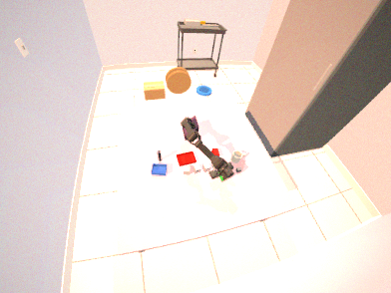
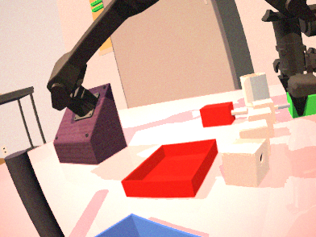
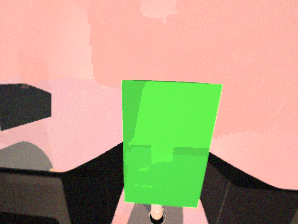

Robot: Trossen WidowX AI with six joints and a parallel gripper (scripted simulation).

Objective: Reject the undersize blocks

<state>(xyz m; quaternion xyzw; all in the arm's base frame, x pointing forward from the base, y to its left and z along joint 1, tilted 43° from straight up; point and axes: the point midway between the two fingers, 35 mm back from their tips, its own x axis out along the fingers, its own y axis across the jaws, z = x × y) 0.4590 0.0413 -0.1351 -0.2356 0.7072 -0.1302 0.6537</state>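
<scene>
Gripper [image 1: 222,174] [image 2: 299,97] [image 3: 160,143]'s clamped on the green gauge [image 1: 221,177] [image 2: 306,106] [image 3: 167,120], looks like hole-testing (my guess), so next: line the pin up carefully.

The gauge [image 1: 221,177] [image 2: 305,107] [image 3: 167,142] is green, the reject tray [image 1: 187,158] [image 2: 171,169] red.

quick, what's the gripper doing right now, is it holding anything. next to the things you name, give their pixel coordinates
Gripper [image 1: 222,174] [image 2: 300,106] [image 3: 160,143]: closed on the green GO gauge [image 1: 221,177] [image 2: 309,106] [image 3: 170,117].

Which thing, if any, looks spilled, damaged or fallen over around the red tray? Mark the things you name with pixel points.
Nothing stands out: the red tray [image 1: 187,158] [image 2: 171,161] sits upright with no block in it, and the nearest block [image 2: 242,167] beside it shows no visible damage.
</scene>
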